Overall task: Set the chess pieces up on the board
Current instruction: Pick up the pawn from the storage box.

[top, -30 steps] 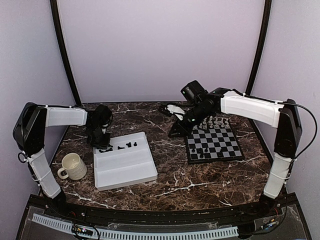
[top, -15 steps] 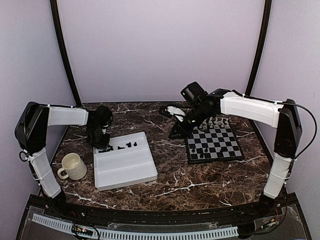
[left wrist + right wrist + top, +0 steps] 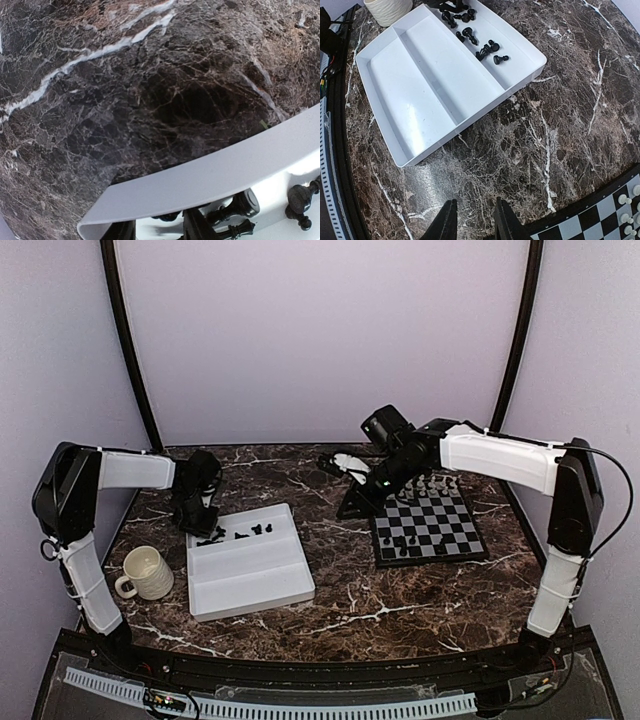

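Note:
The board [image 3: 450,530] lies right of centre, with white chess pieces [image 3: 432,482] along its far rows and a few black ones [image 3: 402,544] on its near left squares. More black chess pieces [image 3: 240,533] lie in the far strip of the white tray [image 3: 250,580]. My left gripper [image 3: 203,527] hangs at the tray's far left corner. In the left wrist view it [image 3: 157,229] is open just inside the rim [image 3: 200,175], with black pieces [image 3: 235,207] close to its right finger. My right gripper [image 3: 352,508] is open and empty [image 3: 474,214] over bare marble by the board's corner [image 3: 600,225].
A cream mug [image 3: 145,572] stands left of the tray near the front. The right wrist view shows the tray's three compartments [image 3: 420,80], with black pieces [image 3: 487,49] only in the far one. Curved black posts rise at both back corners.
The left arm has shifted slightly at the tray's far corner and its jaws have narrowed a little. The right arm has stayed still.

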`<state>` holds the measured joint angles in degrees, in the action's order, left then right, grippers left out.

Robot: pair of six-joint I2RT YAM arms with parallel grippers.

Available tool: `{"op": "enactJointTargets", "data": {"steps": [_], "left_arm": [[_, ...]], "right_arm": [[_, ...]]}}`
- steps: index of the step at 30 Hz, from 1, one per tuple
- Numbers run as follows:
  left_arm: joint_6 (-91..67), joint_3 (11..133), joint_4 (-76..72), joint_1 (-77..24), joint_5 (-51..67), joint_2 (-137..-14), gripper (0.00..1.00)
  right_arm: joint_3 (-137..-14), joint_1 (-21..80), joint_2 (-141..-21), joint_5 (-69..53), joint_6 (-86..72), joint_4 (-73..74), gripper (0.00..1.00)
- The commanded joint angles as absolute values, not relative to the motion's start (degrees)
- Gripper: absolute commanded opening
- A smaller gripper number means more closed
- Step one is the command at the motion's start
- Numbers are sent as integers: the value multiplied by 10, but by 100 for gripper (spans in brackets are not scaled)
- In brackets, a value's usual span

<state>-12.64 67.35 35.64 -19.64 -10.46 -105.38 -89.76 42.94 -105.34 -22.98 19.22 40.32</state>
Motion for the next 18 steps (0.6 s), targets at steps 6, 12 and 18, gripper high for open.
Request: {"op": "enactJointTargets", "data": {"steps": [6, 12, 18], "left_arm": [[-136, 630, 374, -194, -53, -1034, 23], [-136, 623, 375, -196, -31, -1028, 17], [-129, 631, 371, -197, -45, -1025, 16]], "right_arm": [[-887, 437, -1062, -238, 192, 390, 27], [-897, 439, -1070, -238, 191, 396, 27], [-905, 444, -1078, -236, 190, 400, 27]]}}
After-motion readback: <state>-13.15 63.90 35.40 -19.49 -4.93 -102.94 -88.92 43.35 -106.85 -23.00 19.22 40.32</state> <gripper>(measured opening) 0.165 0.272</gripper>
